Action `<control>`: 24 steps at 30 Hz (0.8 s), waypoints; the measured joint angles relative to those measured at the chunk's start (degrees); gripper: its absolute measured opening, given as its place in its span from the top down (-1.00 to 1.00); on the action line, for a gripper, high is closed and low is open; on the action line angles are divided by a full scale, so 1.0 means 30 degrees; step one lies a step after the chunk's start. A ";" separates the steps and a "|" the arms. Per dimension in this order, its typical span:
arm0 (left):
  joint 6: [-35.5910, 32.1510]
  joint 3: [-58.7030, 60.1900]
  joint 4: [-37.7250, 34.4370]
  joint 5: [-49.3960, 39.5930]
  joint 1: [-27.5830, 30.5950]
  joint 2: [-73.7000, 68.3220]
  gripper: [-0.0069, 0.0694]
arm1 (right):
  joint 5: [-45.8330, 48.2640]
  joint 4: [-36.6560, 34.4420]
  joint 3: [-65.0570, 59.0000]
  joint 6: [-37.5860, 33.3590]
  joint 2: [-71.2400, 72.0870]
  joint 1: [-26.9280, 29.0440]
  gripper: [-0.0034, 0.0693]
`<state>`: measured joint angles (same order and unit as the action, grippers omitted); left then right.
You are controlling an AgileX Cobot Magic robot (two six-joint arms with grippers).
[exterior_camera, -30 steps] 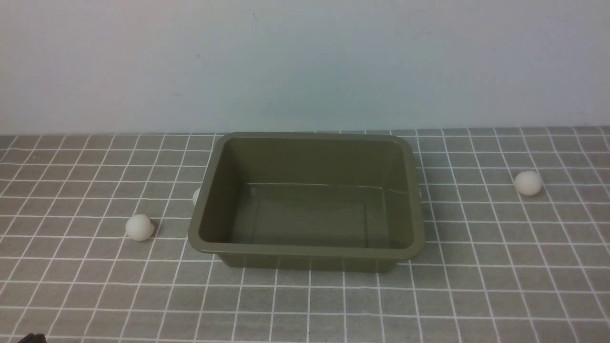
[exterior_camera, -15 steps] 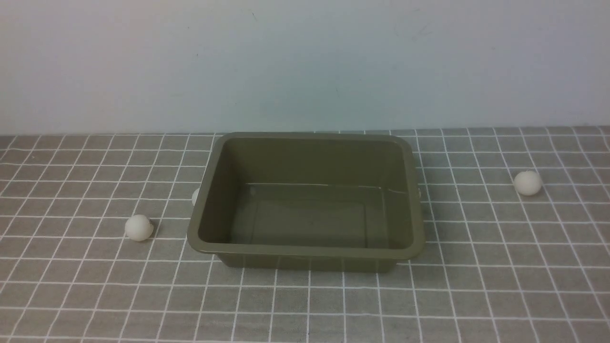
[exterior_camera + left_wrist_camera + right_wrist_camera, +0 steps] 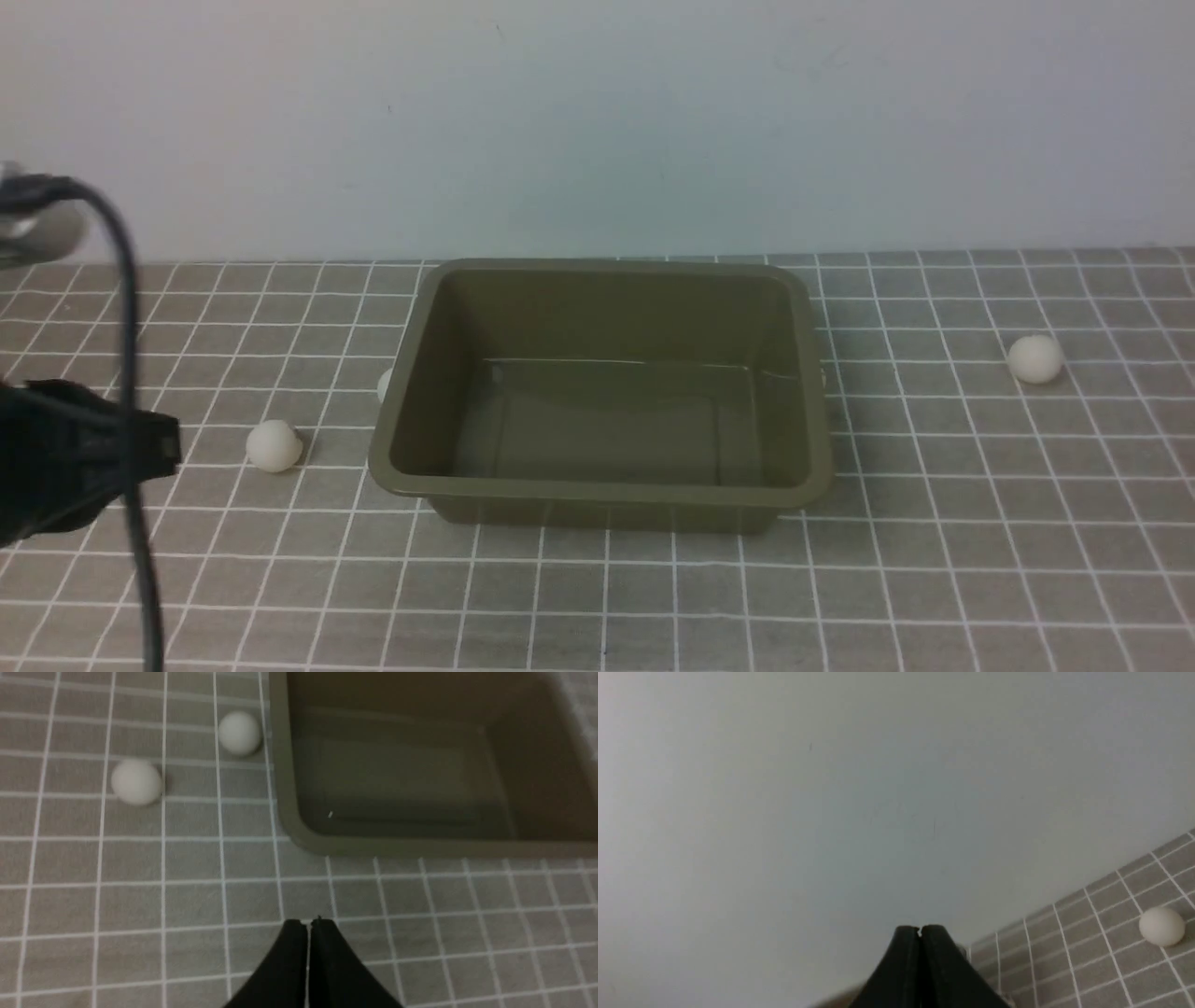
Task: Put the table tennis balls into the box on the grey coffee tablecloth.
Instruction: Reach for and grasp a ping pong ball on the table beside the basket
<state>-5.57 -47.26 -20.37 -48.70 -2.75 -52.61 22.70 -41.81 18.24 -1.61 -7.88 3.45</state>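
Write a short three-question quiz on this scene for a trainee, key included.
1. True or false: the box already holds a ball.
2. Multiple choice: the left gripper is A) open, B) shut and empty, C) shut on a ball.
3. Short answer: in the front view, which arm shows nearest the fully visible left ball?
Key: 1 false; 2 B; 3 the left.
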 joint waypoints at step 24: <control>0.2910 -0.6975 0.3511 0.2044 0.0828 -1.6126 0.13 | 1.5360 0.6392 1.1445 -0.3101 -1.3306 0.0000 0.93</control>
<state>3.16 -68.19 -9.84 -42.57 -0.27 -100.99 68.78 -22.63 52.57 -10.92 -47.79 3.45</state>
